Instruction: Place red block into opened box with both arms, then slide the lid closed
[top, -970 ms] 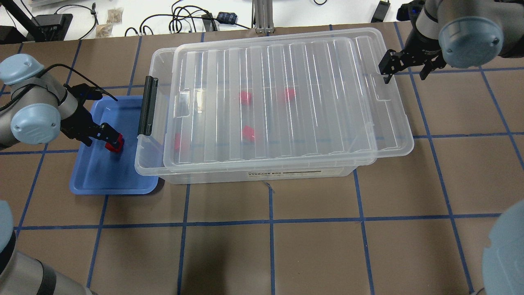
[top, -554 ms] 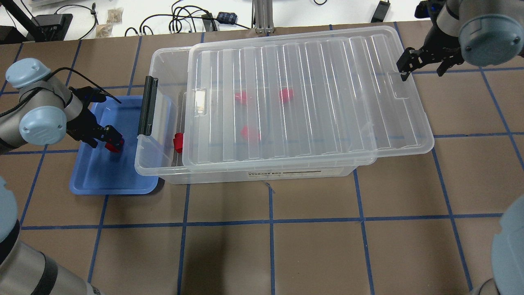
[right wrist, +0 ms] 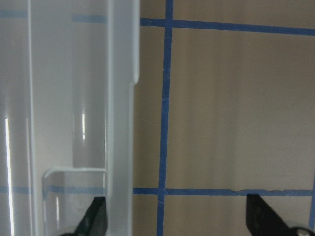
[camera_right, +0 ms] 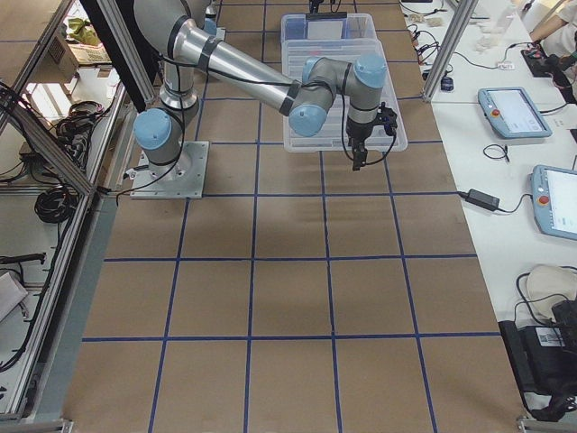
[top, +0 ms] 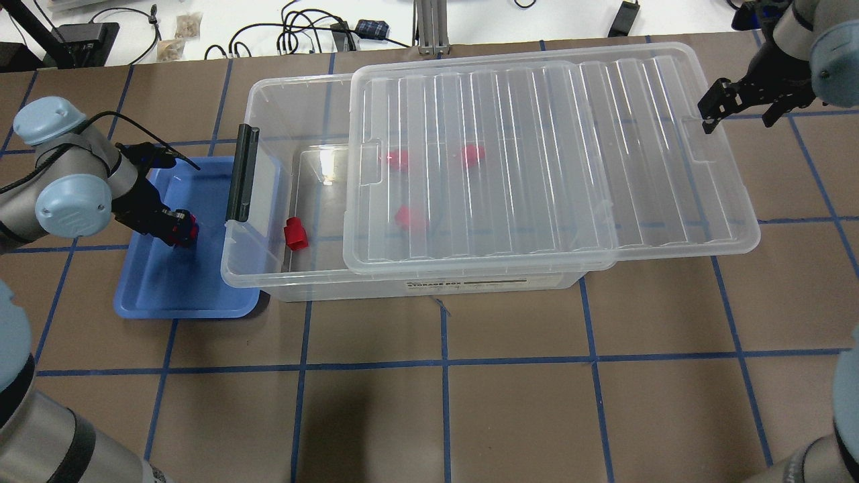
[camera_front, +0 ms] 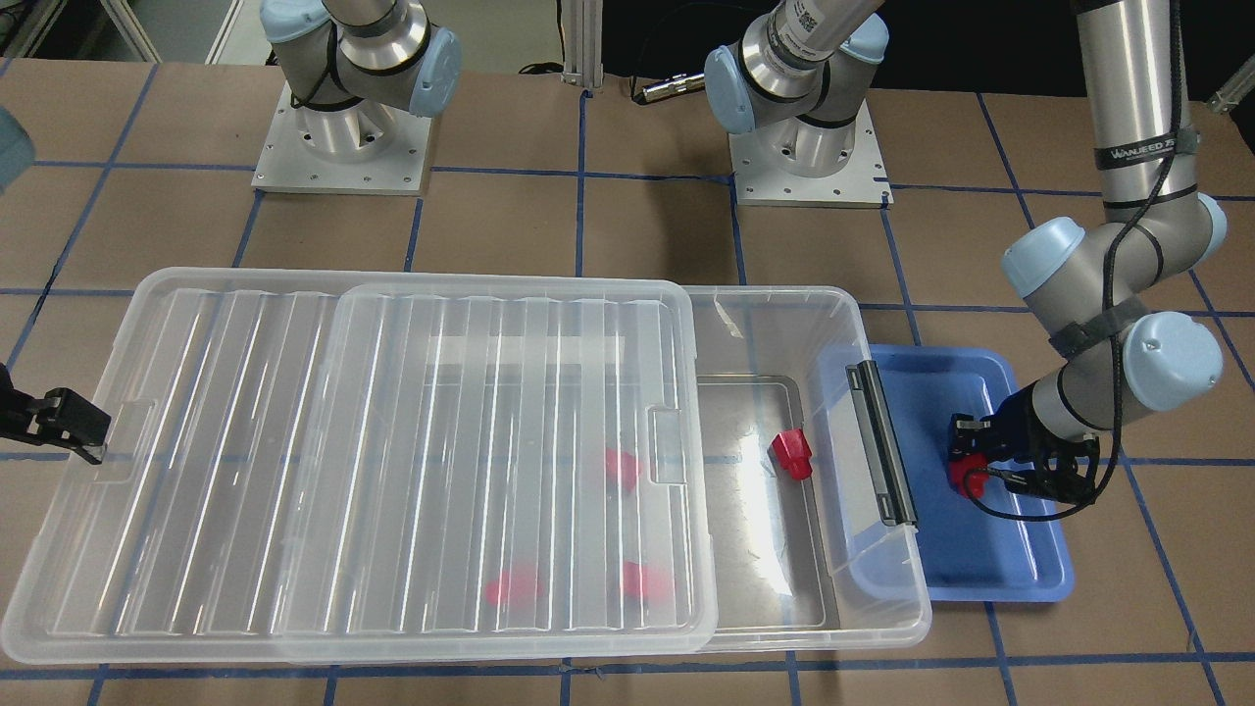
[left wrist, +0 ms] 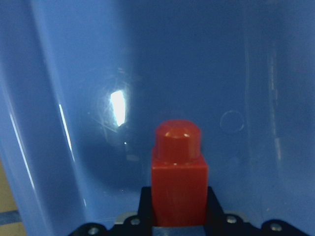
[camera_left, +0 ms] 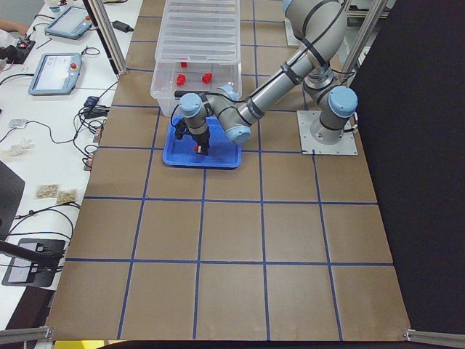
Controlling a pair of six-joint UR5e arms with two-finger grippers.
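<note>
Now the big clear box (top: 268,275) has its lid (top: 537,154) covering only the right arm's end and sticking out past that edge. A wide gap is open by the black latch (top: 241,174), with a loose block (top: 294,235) in it. The right gripper (top: 737,115) is spread wide at the lid's far edge. The left gripper (top: 180,228) squeezes the red block (left wrist: 178,182) over the blue tray (top: 161,295).

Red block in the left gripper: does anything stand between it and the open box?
Only the end wall of the box with its black latch, which the block must clear. The lid is slid aside, leaving that end uncovered.
</note>
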